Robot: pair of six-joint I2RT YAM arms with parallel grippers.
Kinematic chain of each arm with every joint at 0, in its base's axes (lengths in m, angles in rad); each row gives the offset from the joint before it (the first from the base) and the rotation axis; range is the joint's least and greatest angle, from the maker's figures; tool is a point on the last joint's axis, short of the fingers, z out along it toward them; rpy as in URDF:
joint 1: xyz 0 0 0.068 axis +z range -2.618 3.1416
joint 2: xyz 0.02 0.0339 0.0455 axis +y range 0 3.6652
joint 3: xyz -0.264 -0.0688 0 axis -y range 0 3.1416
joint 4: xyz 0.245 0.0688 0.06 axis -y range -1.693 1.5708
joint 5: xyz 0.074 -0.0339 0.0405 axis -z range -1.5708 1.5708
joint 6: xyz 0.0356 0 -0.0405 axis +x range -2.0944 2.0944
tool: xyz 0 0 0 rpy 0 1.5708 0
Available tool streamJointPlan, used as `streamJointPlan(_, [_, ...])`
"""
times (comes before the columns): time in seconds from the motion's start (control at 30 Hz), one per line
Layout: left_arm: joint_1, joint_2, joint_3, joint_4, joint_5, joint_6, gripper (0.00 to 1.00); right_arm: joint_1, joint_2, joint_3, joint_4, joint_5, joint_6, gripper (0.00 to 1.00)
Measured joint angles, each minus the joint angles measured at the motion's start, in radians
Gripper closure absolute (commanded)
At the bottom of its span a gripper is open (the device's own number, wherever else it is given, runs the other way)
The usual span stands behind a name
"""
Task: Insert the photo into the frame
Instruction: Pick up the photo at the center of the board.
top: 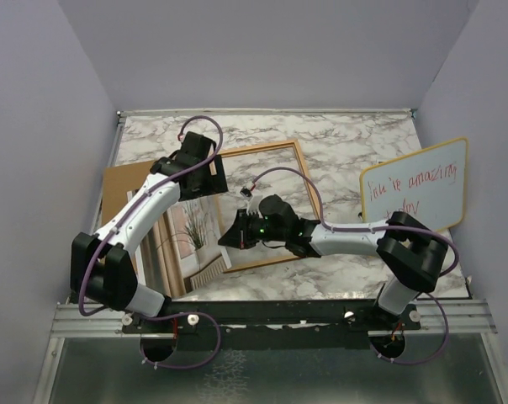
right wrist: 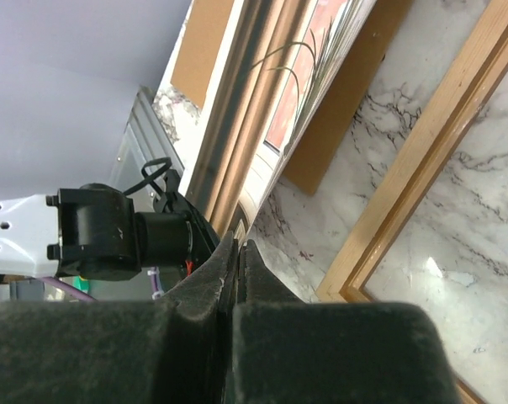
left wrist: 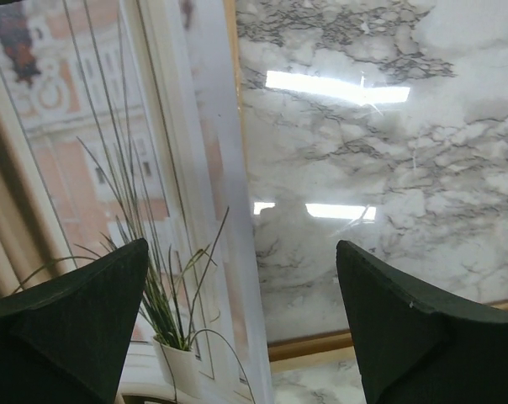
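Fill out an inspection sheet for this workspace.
Surface: marble-pattern table.
Job's things: photo overlaps the left rim of the frame; brown back board lies to the left, partly under the photo.
Clutter: whiteboard with red handwriting, at right.
End effectors: left end effector open above photo and frame; right end effector shut, seemingly on the photo's edge.
Cables: purple cables loop along both arms.
Surroundings: plain walls; metal rail at near edge.

Robot test cell, laboratory type. Marble-patterned worktop (top: 355,143) is enclosed on three sides by plain lilac-grey walls (top: 262,50). Left arm (top: 145,215) and right arm (top: 346,238) are bolted to a metal rail (top: 456,318); purple cables (top: 202,118) are exposed.
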Motion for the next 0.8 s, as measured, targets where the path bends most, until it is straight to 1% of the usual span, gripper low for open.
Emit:
streamJointPlan(0.2, [-0.021,0.065,0.066,-0.069,-0.129,0.015,0.08,0.014,0.000,-0.032,0.024,-0.001,-0.011,1.00])
streamJointPlan(0.37, [-0.023,0.140,0.090,-0.083,-0.158,0.031,0.08,0.027,0.000,-0.039,0.065,-0.003,-0.020,0.99])
streamJointPlan(0.47, [-0.030,0.185,0.090,-0.092,-0.159,0.039,0.10,0.035,0.000,-0.046,0.096,-0.004,-0.027,0.99])
streamJointPlan(0.57, [-0.034,0.220,0.090,-0.096,-0.160,0.045,0.19,0.040,0.000,-0.051,0.106,-0.005,-0.035,1.00])
streamJointPlan(0.63, [-0.034,0.233,0.090,-0.097,-0.161,0.048,0.32,0.040,0.000,-0.051,0.106,-0.004,-0.038,0.99])
streamJointPlan(0.8, [-0.034,0.243,0.095,-0.105,-0.162,0.055,0.57,0.040,0.000,-0.051,0.106,-0.004,-0.043,1.00])
